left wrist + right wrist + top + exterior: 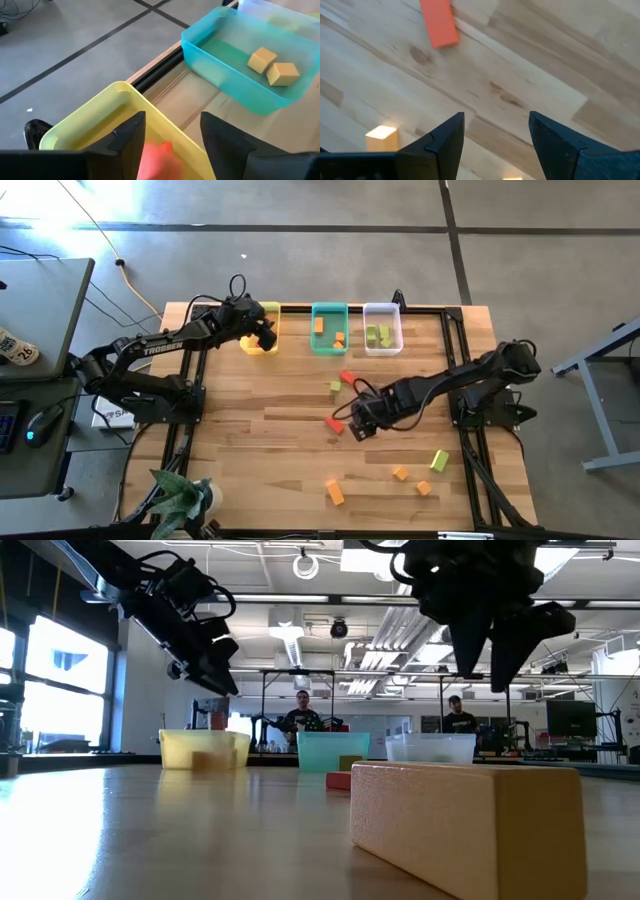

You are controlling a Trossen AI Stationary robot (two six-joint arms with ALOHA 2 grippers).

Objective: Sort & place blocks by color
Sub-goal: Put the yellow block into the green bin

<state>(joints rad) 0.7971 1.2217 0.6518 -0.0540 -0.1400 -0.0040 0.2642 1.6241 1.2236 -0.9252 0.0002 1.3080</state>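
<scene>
My left gripper (pixel 266 336) (pixel 172 145) hangs open over the yellow bin (pixel 262 346) (pixel 100 115) at the far left. A blurred red block (pixel 156 161) shows below the gap between its fingers, dropping towards that bin and clear of one finger. My right gripper (pixel 356 424) (pixel 495 145) points down, open, above bare table at mid-right. A red block (pixel 335 423) (pixel 438 25) lies just to its left. The teal bin (pixel 329 345) holds orange blocks (pixel 272 67), and the clear bin (pixel 382 345) holds green ones (pixel 378 334).
Loose on the table lie two red blocks (pixel 347 377), a green block (pixel 335 387), another green one (pixel 438 460) and three orange blocks (pixel 335 492) (pixel 400 473) (pixel 423 488) near the front edge. One orange block (pixel 465 825) fills the low view. People stand in the room beyond.
</scene>
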